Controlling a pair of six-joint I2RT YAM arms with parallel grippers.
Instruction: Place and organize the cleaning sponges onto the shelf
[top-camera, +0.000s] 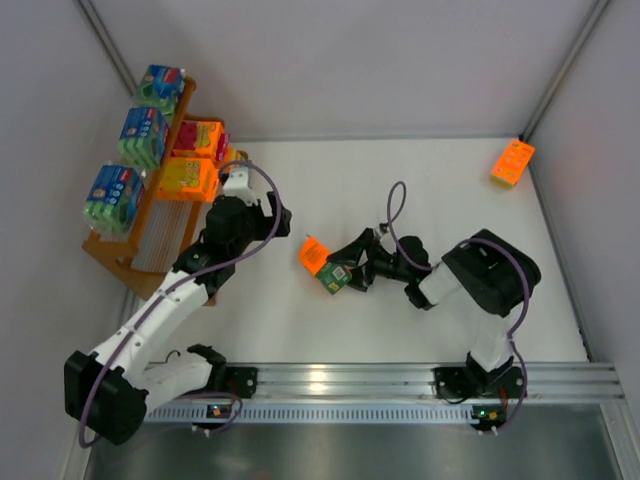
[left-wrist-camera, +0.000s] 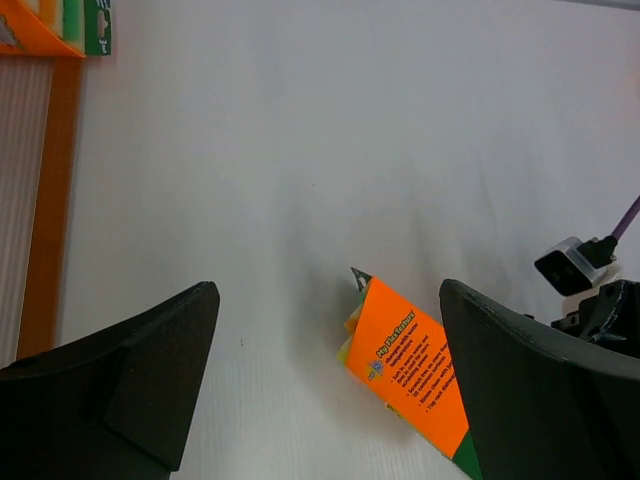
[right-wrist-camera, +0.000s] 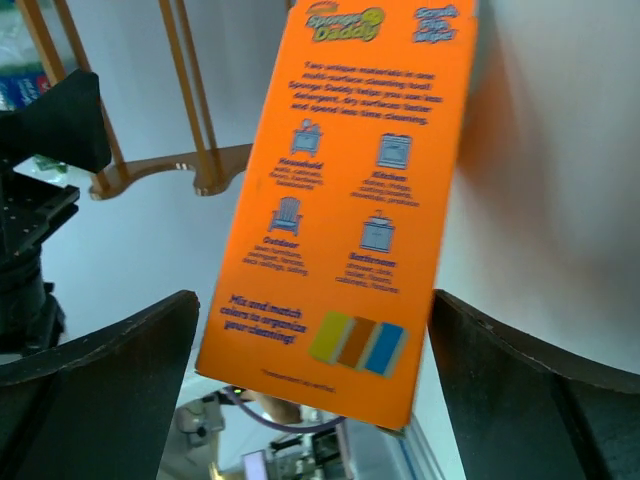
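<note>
Top view, 9–10 o'clock: shelf (top-camera: 108, 252), an orange stepped rack w/ slatted tiers, set along the L wall. Top tier holds 3 blue-green sponge packs (top-camera: 143, 135) in a row, each apart from its neighbour. One tier down are 2 orange packs (top-camera: 190, 178), side by side and just beside each other.

L hand (left-wrist-camera: 328, 300): in top view it sits at the shelf's 3 o'clock edge, near the orange packs. Contact w/ them can't be told. Wrist cam shows it released, fingers (left-wrist-camera: 150, 380) spread wide over the white surface (top-camera: 420, 190). Shelf frame and a corner of an orange pack show at 10–11 o'clock of that view.

Centre of surface: Sponge Daddy pack (top-camera: 314, 254), orange w/ green at its lower end, tilted. It is well apart from the shelf, at the shelf's 3 o'clock.

R hand (right-wrist-camera: 313, 297): letting go of that pack, one finger beside each long edge, printed back facing the wrist cam. Whether the pack's low end touches the surface can't be told.

2 o'clock, far R corner: lone orange pack (top-camera: 512, 162), lying flat on the surface, near the R wall and well apart from both hands.
</note>
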